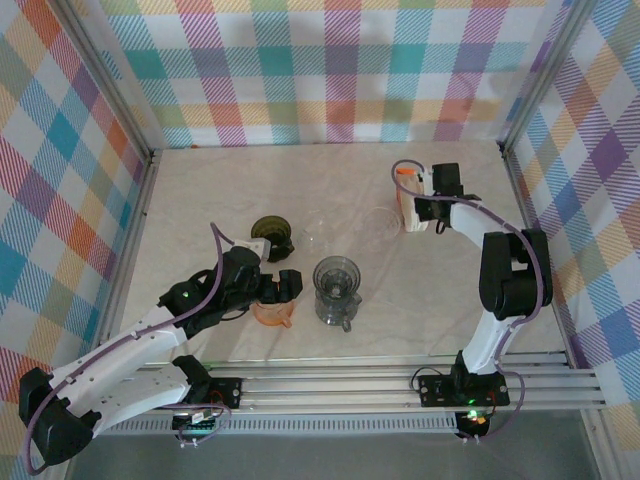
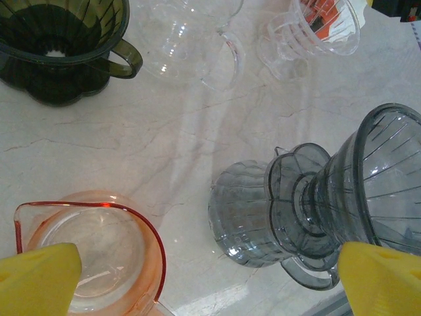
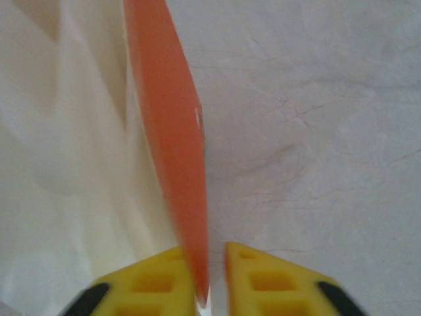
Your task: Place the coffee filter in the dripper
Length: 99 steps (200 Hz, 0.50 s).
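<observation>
At the upper right of the top view, our right end effector sits at the stack of white paper coffee filters with its thin orange backing panel. Up close, the yellow fingertips stand nearly together on either side of that orange edge; whether they pinch it we cannot tell. We judge the task barely begun. We see no filter in any dripper, so lifting one, carrying it and seating it all remain.

Our left end effector hangs spread wide and empty at lower centre, over the pale marbled table.

We count three drippers:
- one dark green ribbed dripper
- one clear glass dripper
- one smoky grey dripper, seated on a grey carafe

We count three vessels too: that carafe, a clear glass pitcher and an orange-tinted pitcher. Which dripper is meant we cannot say.
</observation>
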### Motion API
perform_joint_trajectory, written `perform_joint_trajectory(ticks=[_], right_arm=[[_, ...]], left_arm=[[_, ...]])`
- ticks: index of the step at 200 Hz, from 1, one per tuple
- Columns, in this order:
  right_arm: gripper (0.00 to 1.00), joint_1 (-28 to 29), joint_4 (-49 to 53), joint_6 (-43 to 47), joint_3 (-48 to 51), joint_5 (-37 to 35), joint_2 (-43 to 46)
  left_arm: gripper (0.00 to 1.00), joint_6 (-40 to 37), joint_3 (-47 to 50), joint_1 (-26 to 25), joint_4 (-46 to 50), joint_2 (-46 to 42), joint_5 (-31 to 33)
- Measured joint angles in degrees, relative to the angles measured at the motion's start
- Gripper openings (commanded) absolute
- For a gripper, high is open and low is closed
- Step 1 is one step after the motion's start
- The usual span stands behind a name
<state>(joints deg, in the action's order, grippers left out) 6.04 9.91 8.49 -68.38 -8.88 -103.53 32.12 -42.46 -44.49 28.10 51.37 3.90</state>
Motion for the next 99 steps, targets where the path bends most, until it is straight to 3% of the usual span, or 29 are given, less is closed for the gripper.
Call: perform_joint_trajectory(ticks=[30, 99], right_arm=[[0.41, 0.0, 0.09, -2.27, 1.36, -0.04, 1.25], [0.37, 0.09, -0.02, -13.49, 4.72, 1.86, 13.29]], left_arm=[[1.0, 0.02, 0.0, 0.0, -0.24, 0.07, 0.0], [1.0, 0.42, 0.0, 0.0, -0.24, 0.57, -0.02]])
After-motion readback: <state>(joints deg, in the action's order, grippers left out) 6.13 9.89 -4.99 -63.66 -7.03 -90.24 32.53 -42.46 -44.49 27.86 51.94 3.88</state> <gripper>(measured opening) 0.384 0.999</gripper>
